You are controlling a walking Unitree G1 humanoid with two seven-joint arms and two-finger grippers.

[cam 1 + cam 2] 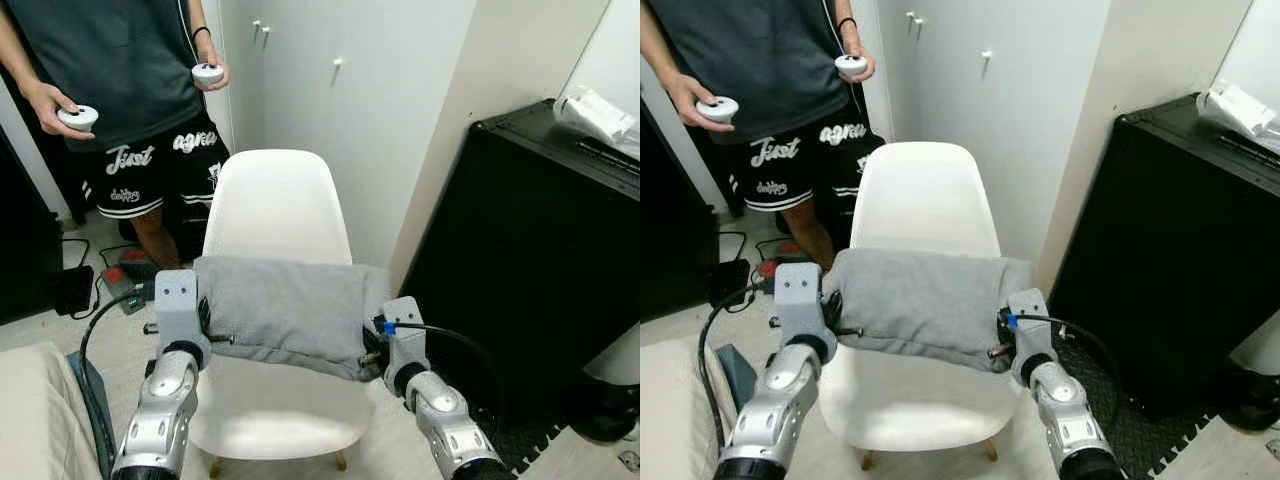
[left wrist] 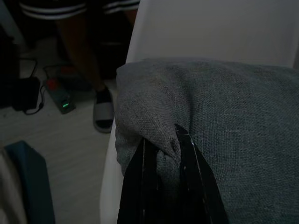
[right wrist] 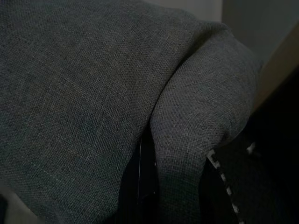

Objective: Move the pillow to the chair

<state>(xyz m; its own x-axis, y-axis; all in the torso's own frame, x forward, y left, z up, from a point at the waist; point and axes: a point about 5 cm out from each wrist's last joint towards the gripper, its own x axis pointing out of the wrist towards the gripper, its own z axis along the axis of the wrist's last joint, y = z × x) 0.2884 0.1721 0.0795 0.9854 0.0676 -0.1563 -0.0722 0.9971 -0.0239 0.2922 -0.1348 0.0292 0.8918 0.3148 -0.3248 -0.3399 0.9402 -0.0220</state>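
A grey pillow (image 1: 285, 310) hangs between my two arms, held above the seat of a white shell chair (image 1: 277, 205). My left gripper (image 2: 163, 154) is shut on the pillow's left corner, with grey fabric bunched between its black fingers (image 2: 191, 158). At the pillow's right end my right gripper (image 3: 173, 172) is shut on a fold of the cloth (image 3: 187, 116). The pillow spans the chair's width and covers the lower part of its backrest. The chair seat (image 1: 910, 400) shows below the pillow.
A person (image 1: 130, 90) stands behind the chair at the left, holding a white controller (image 1: 78, 117) in each hand. A black cabinet (image 1: 540, 250) stands close on the right. White cupboard doors (image 1: 340, 90) are behind the chair. Cables and a power strip (image 1: 125, 290) lie on the floor left.
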